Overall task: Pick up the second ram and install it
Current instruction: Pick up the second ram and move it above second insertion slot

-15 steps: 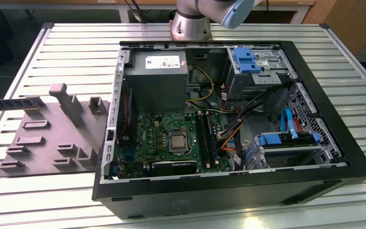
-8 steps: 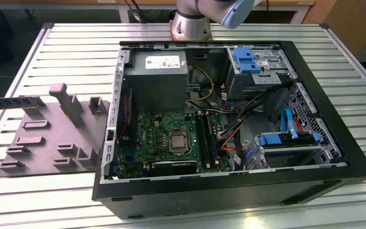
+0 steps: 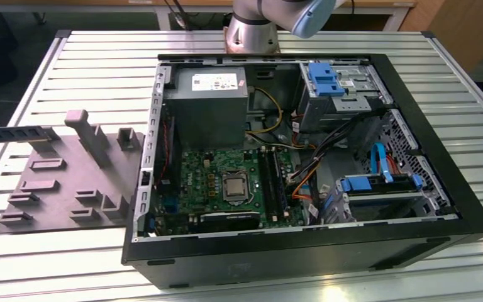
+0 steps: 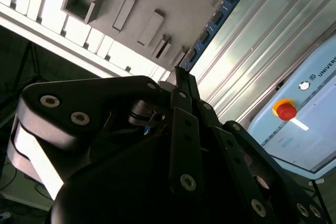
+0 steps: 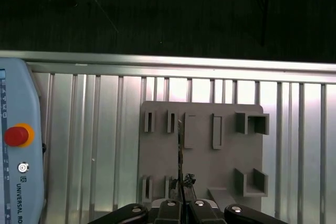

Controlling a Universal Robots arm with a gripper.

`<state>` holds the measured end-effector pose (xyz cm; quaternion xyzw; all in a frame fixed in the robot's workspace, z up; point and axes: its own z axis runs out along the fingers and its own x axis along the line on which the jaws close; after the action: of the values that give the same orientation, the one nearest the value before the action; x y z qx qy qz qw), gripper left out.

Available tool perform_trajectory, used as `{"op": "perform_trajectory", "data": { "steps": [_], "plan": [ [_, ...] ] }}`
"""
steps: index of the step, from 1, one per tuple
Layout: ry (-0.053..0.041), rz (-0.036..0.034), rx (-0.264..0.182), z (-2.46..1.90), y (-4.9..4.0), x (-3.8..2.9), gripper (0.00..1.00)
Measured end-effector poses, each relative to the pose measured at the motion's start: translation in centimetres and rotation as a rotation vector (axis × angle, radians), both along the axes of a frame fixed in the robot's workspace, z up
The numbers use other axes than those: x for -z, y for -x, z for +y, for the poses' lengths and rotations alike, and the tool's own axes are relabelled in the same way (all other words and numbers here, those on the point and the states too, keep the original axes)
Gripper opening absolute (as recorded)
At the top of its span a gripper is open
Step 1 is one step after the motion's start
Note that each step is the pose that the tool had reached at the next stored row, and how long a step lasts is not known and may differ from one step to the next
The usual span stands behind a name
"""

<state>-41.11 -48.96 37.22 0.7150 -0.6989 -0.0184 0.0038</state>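
Halfway there: end effector (image 5: 181, 190) clenched on the second ram (image 3: 19, 133) at the exterior view's left edge, not installed yet.

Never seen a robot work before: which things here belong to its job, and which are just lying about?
In the job: second ram, gripper clamped on it, computer case, its memory slots.
Lying about: grey fixture block, control pendant with red button, slatted table.

Arm: silver-grey cylindrical metal joint (image 3: 251, 34), pale blue plastic end cap (image 3: 309, 16). Matte black metal linkage gripper (image 4: 177, 74) (image 5: 181, 186) in both wrist views: flat bars, rounded knuckles. Silver round pivot screws (image 4: 188, 182), 4 in the first wrist view. Pale grey band (image 4: 23, 145) around gripper body.
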Motion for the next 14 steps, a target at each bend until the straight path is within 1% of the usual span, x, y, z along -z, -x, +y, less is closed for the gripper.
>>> {"op": "perform_trajectory", "data": {
  "steps": [14],
  "plan": [
    [0.0, -0.0002, 0.0, 0.0, 0.0, -0.75, 0.12]
  ]
}}
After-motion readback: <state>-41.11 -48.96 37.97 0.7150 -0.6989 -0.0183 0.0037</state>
